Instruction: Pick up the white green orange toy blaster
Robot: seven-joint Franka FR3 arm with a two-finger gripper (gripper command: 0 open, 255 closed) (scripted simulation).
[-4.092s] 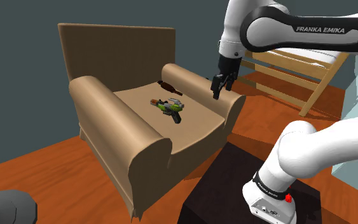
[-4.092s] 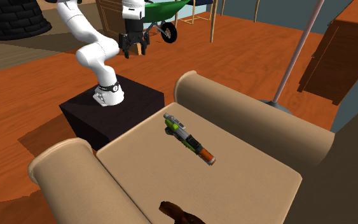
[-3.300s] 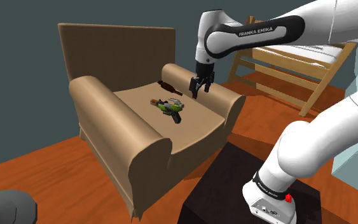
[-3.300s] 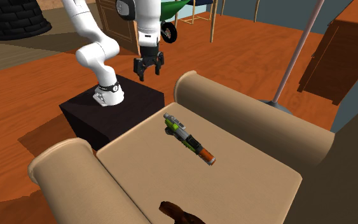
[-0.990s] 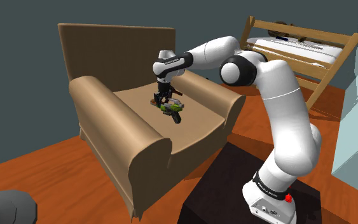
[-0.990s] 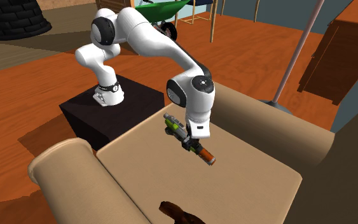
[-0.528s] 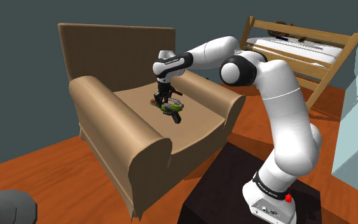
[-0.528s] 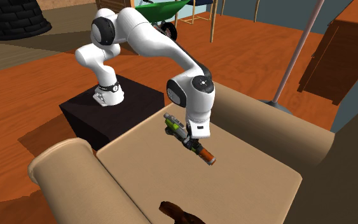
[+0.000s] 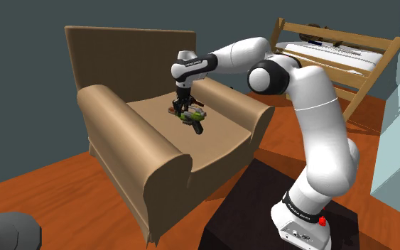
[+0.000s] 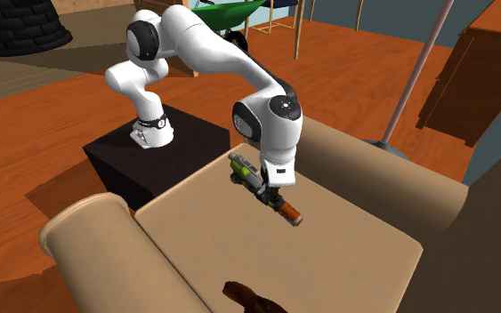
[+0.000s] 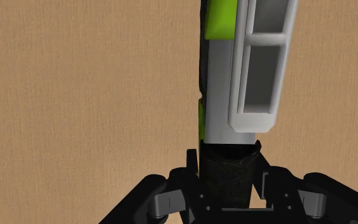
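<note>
**Grasp made on blaster; lift to be straight and slow**

The hand [image 9: 184,106] is closed onto the toy blaster [image 9: 191,118]; its fingers [image 11: 193,167] are narrowed to the width of the toy's dark middle section and clasp it from both sides. The white-and-green body runs on ahead of the hand, with the orange tip [image 10: 289,216] on the other side of the hand. The blaster sits directly under the hand, over the armchair seat [image 9: 223,138]; whether it rests on the cushion or hangs just clear of it I cannot tell.

Judgement: the hold is on a narrow part with the long body to one side, so the toy may pivot in the grip; raise vertically, no wrist rotation, grip pressure unchanged; watch that the body does not droop. The armrest [image 10: 346,156] stands close beside the hand; no sideways travel until above it. A dark brown object [image 10: 248,298] lies well apart from the hand; no interference expected.
</note>
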